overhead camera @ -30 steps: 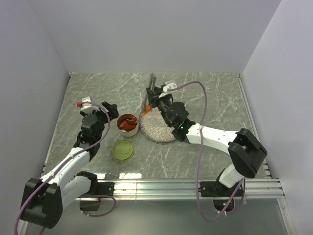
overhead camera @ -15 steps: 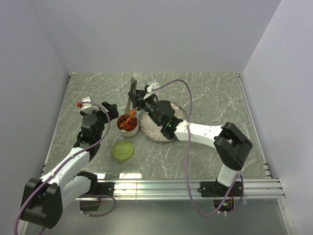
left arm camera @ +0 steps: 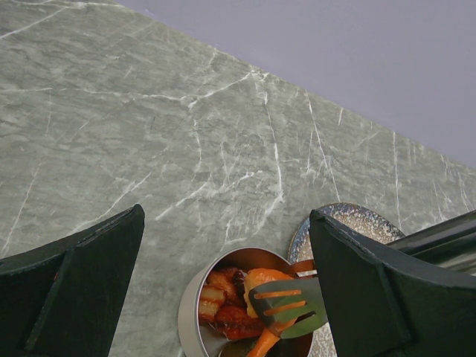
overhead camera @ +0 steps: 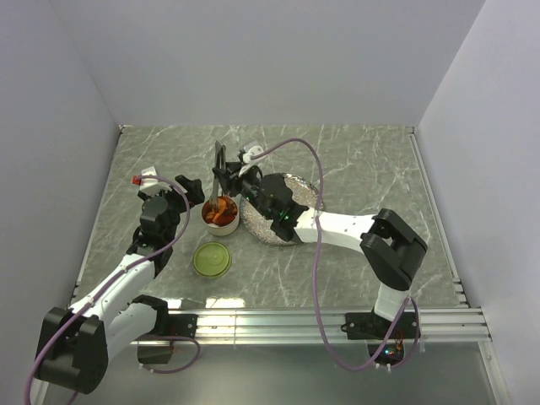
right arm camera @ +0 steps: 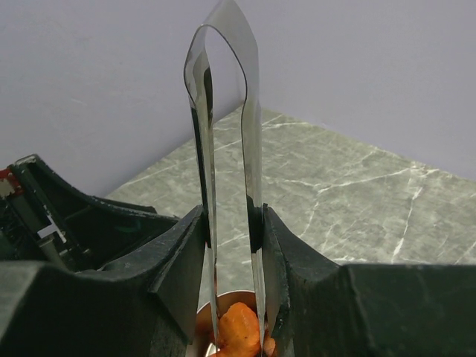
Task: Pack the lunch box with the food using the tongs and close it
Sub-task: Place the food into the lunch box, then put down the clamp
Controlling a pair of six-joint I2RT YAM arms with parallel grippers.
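Above the lunch box [left arm camera: 187,320], right gripper [right arm camera: 232,232] squeezes tongs [right arm camera: 252,149], half-closed.

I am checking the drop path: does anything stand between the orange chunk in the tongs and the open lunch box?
Nothing visible does. The tongs hold the orange chunk right at the mouth of the open lunch box, and the green lid lies apart on the table.

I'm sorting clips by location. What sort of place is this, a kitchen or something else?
Probably a lab test booth, not a kitchen. Plain grey walls box in a marble-patterned table, and a left arm and right arm are bolted to an aluminium rail at its near edge.
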